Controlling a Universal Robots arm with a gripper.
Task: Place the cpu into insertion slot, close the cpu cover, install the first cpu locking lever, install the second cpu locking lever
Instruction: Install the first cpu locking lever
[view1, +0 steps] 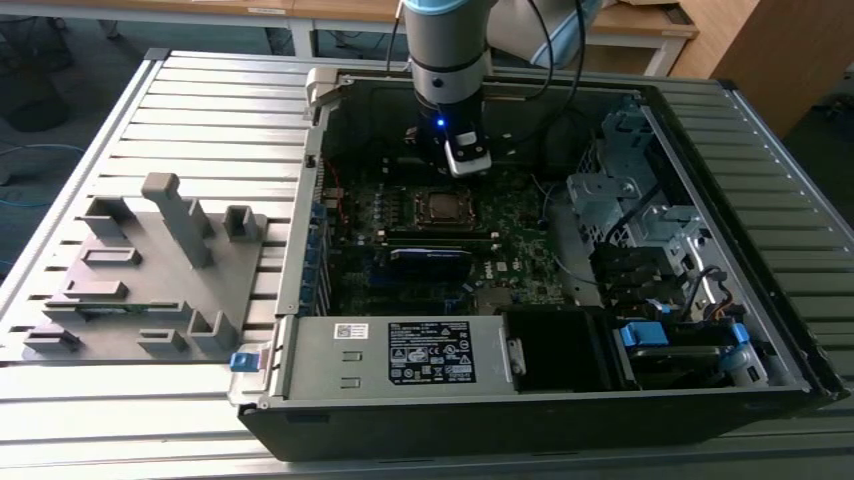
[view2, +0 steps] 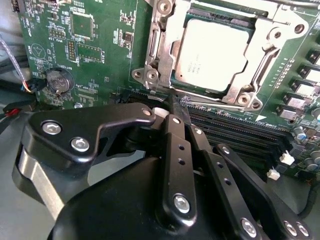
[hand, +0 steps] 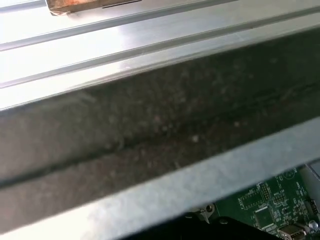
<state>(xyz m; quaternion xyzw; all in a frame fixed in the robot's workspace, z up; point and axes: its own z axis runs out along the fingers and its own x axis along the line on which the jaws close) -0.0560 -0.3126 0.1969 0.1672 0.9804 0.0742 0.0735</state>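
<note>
cpu (view2: 212, 52) top dull silvery-tan with faint dark print, framed by a silver cover (view2: 160, 42); board (view2: 105, 62) green with fine pale traces. gripper (view2: 174, 106) black with silver screw heads. table (view1: 214, 110) pale grey in parallel ribbed stripes; fixture (view1: 160, 290) plain grey; clip (view1: 243, 361) blue.

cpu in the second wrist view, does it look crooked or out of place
Nothing stands out: the cpu lies flat and square, with the metal cover down evenly around its edges.
</note>
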